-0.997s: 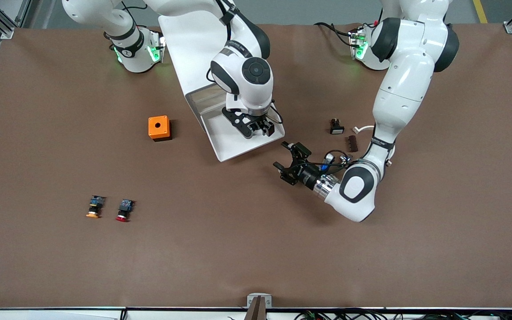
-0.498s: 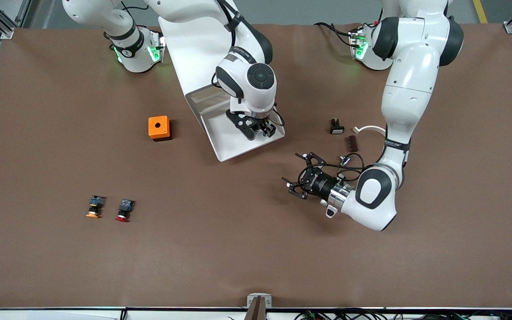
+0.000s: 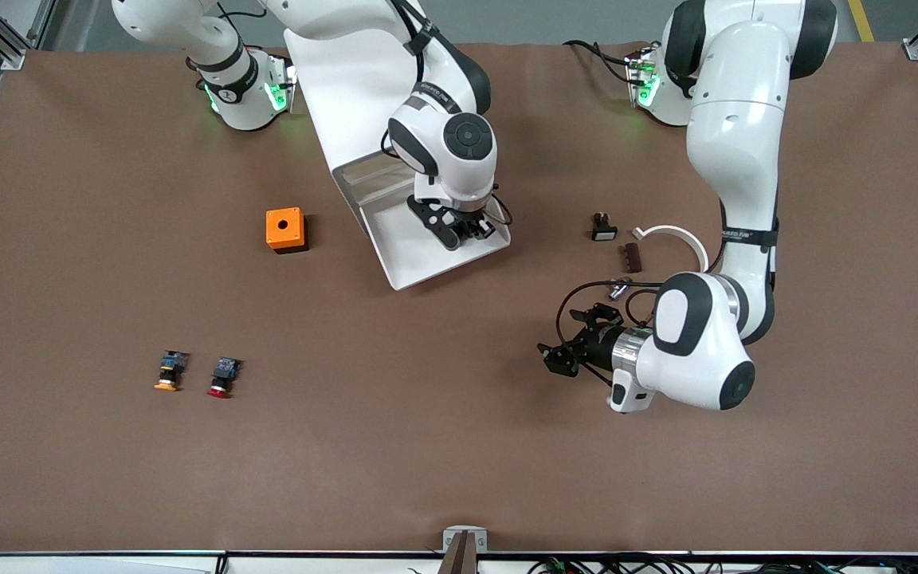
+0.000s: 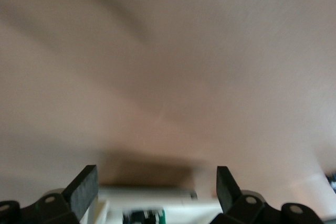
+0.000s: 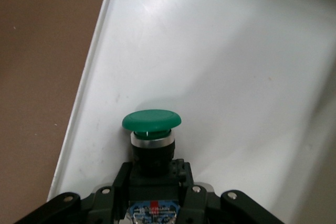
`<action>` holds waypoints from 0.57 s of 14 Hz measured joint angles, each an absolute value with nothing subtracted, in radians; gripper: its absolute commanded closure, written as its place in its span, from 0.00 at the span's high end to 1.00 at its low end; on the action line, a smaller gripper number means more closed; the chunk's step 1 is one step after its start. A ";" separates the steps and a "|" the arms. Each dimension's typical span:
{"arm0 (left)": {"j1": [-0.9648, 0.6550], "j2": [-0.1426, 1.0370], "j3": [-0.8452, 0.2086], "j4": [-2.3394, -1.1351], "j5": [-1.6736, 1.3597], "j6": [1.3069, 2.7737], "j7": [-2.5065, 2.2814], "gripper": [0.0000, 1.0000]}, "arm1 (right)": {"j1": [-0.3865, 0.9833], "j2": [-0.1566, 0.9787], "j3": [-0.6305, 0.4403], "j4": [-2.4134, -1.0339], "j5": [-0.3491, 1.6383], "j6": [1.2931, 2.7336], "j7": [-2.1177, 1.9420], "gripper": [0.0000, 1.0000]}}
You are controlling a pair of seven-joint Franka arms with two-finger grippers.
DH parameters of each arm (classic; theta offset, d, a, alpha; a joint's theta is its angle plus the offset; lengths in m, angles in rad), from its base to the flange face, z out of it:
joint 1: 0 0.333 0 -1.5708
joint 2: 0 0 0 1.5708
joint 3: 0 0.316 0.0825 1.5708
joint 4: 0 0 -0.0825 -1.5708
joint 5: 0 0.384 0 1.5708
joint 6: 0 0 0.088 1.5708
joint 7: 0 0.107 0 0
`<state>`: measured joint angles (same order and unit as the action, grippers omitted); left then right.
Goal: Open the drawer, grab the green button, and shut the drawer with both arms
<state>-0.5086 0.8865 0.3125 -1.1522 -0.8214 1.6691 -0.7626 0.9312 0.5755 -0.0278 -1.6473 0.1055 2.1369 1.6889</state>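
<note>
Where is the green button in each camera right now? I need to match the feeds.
Front view: button hidden under the right gripper, inside the open drawer.
Left wrist view: not in it; only the left gripper over bare table.
Right wrist view: button low in the picture's middle, clamped between the fingers, green cap pointing away.
Shared landmark: the white drawer floor, seen in the front and right wrist views.

No readable text or labels.
</note>
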 measured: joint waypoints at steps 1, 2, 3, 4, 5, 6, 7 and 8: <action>-0.519 0.876 0.313 -1.152 -0.766 1.702 -0.757 0.99 | 0.917 0.575 -0.031 -1.628 0.106 2.103 1.654 0.02; -0.531 0.866 0.313 -1.152 -0.710 1.729 -0.755 0.99 | 0.895 0.575 -0.033 -1.596 0.109 2.053 1.599 0.01; -0.545 0.860 0.313 -1.152 -0.659 1.753 -0.754 0.99 | 0.865 0.574 -0.035 -1.558 0.113 2.000 1.534 0.01; -0.561 0.855 0.313 -1.153 -0.613 1.780 -0.754 0.99 | 0.830 0.571 -0.037 -1.524 0.116 1.957 1.466 0.01; -0.582 0.853 0.313 -1.153 -0.564 1.815 -0.754 0.99 | 0.790 0.563 -0.039 -1.494 0.117 1.924 1.392 0.01; -0.604 0.853 0.314 -1.157 -0.519 1.856 -0.755 0.99 | 0.748 0.552 -0.040 -1.476 0.118 1.901 1.317 0.01; -0.627 0.853 0.314 -1.167 -0.484 1.896 -0.761 0.99 | 0.706 0.539 -0.042 -1.468 0.119 1.889 1.238 0.01; -0.649 0.853 0.314 -1.182 -0.455 1.931 -0.776 0.99 | 0.665 0.527 -0.044 -1.466 0.119 1.874 1.155 0.01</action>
<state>-0.6486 0.8534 0.3135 -1.1820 -0.4548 1.9311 -0.7757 0.6651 0.5275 -0.0435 -1.4662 0.1191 1.8742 1.1553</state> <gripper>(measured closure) 0.004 0.590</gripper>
